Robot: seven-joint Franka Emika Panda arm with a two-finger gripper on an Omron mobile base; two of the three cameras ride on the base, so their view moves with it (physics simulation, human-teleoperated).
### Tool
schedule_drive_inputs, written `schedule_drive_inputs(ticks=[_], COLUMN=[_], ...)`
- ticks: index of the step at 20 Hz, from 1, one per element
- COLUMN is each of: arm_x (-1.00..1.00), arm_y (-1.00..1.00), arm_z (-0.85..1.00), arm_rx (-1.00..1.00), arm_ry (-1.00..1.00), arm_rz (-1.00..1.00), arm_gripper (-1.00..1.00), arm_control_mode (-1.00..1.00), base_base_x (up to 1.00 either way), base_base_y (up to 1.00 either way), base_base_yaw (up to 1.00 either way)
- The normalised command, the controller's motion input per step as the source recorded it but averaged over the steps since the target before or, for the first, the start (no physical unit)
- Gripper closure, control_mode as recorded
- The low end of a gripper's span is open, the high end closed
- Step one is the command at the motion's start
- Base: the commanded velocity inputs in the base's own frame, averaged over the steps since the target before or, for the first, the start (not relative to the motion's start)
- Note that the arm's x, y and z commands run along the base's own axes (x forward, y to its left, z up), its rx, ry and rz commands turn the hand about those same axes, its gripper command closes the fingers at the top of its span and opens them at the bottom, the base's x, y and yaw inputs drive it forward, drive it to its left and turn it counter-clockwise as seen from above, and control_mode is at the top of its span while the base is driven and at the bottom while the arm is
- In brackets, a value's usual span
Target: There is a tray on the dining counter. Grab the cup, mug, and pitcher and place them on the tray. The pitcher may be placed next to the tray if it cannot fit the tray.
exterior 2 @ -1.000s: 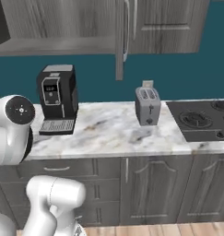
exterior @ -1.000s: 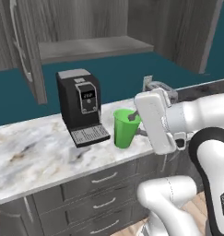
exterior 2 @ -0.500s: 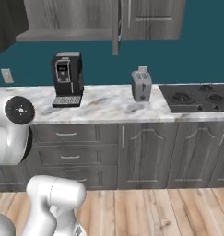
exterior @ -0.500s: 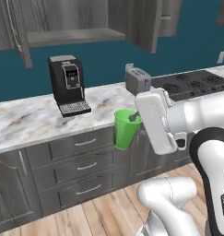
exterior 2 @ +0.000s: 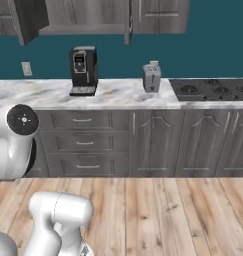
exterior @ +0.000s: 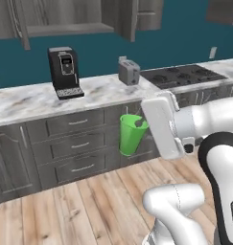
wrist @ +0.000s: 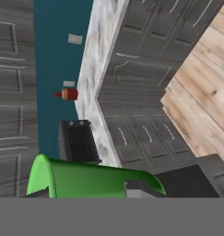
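The green cup hangs in the air over the wooden floor, away from the worktop, with my gripper shut on its rim from the right. In the hand view the cup lies across the bottom between the fingertips of the gripper. That view also shows a small red bottle, far off on the marbled worktop against the teal wall. The tray, the pitcher and the dining counter are out of view.
A black coffee machine, a grey toaster and a stovetop sit on the marbled worktop with dark grey drawer fronts. Wooden floor lies between me and those cabinets.
The whole picture has shifted: the base has backed away from the worktop, which now stands farther off with floor in front. The cup stays in the gripper.
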Motion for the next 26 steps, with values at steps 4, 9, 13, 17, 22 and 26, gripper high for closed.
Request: schedule_drive_inputs(ticks=[4, 9, 13, 17, 22, 26], arm_x=[0.00, 0.00, 0.00, 0.00, 0.00, 0.00], arm_y=[0.00, 0.00, 0.00, 0.00, 0.00, 0.00], arm_z=[0.00, 0.00, 0.00, 0.00, 0.00, 0.00], arm_rx=[0.00, 0.00, 0.00, 0.00, 0.00, 0.00], arm_ry=[0.00, 0.00, 0.00, 0.00, 0.00, 0.00], arm_rz=[0.00, 0.00, 0.00, 0.00, 0.00, 0.00], arm_gripper=[1.00, 1.00, 1.00, 1.00, 1.00, 1.00], arm_control_mode=[1.00, 1.00, 1.00, 1.00, 1.00, 1.00], base_base_x=[-1.00, -1.00, -1.00, -1.00, -1.00, -1.00], base_base_y=[0.06, -0.31, -0.45, -0.25, -0.15, 0.22], base_base_yaw=[0.12, 0.07, 0.07, 0.08, 0.09, 0.13])
